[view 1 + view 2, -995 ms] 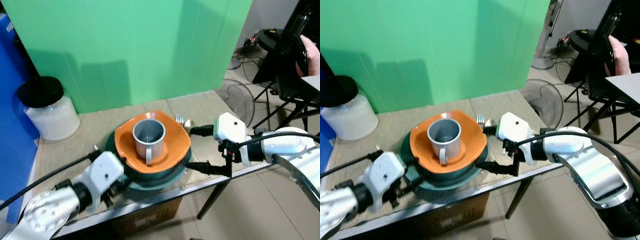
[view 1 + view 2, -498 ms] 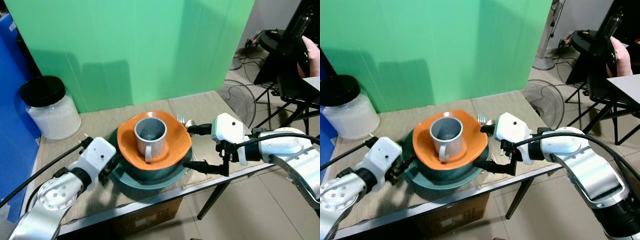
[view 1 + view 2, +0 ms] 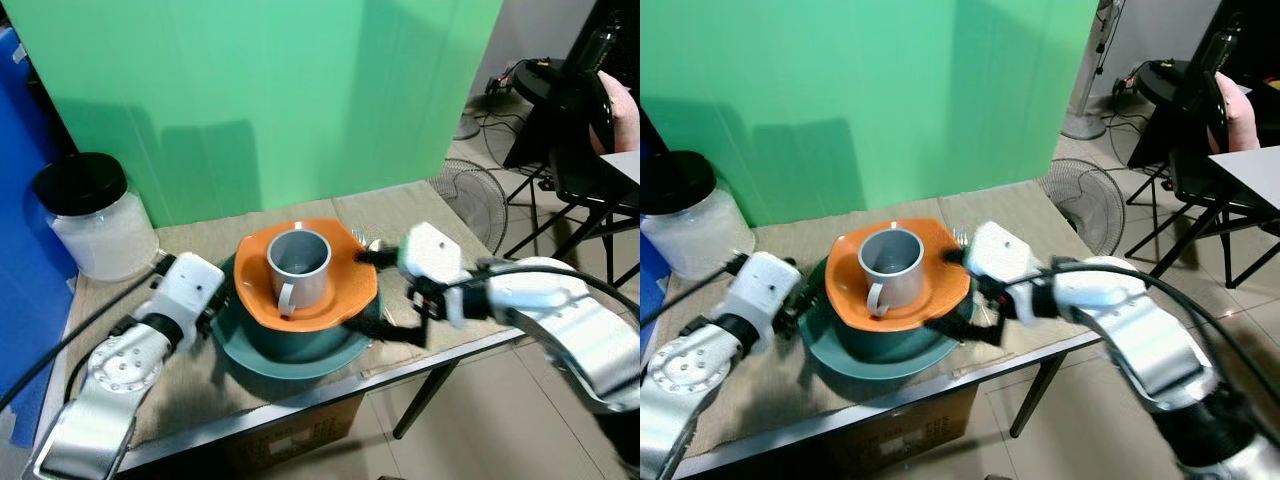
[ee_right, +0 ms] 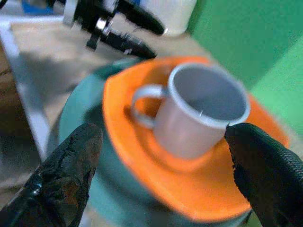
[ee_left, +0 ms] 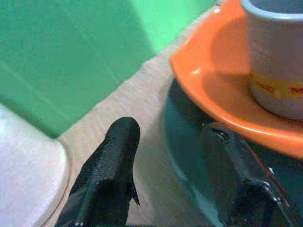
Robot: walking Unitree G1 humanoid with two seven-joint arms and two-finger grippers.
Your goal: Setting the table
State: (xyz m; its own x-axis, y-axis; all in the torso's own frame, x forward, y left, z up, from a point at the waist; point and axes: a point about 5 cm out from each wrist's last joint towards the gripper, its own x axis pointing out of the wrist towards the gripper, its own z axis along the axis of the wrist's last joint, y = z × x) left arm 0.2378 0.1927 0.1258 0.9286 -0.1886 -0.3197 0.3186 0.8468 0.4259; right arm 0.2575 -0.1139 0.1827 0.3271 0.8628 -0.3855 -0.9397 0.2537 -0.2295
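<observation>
Right gripper: released, jaws spread wide around the near right edge of the stacked dishes, one finger over the orange plate's far right rim, the other low at the near right side; not seen clamped on anything.
Left gripper: released, fingers parted at the left edge of the stack; one finger sits just beside the dark green dish, the other over bare table.
Table: beige surface; the stack stands toward its front edge, centre.
Dark green dish: lowest of the stack, resting on the table.
Orange plate: lies on the green dish, tilted a little, between the two grippers.
Grey mug: upright in the plate's middle, handle turned toward the robot.
Fork: tines just visible beyond the plate's far right rim.
Deciding relation: the stack lies between both grippers, left gripper to its left, right gripper to its right; the right one judged nearer.
</observation>
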